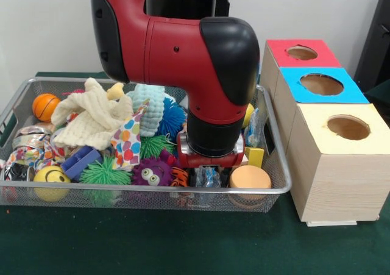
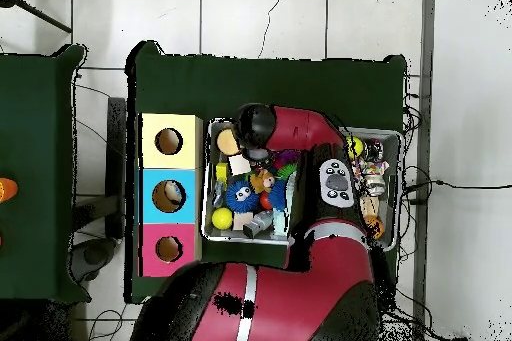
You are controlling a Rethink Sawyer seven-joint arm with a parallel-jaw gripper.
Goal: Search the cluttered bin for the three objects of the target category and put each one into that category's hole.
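Arm low in the bin, an object seen in the blue hole.

The arm (image 1: 213, 74) is down in the right part of the bin (image 1: 277, 189), with its wrist among the toys near the orange disc (image 1: 250, 177) and the purple ball (image 1: 152, 171). The gripper itself is apart, but whether it is clamped on something cannot be told. The red (image 1: 301, 52) and cream (image 1: 348, 127) holes look empty, but the blue one has something in it; the search seems to be under way, and the target category is not evident.
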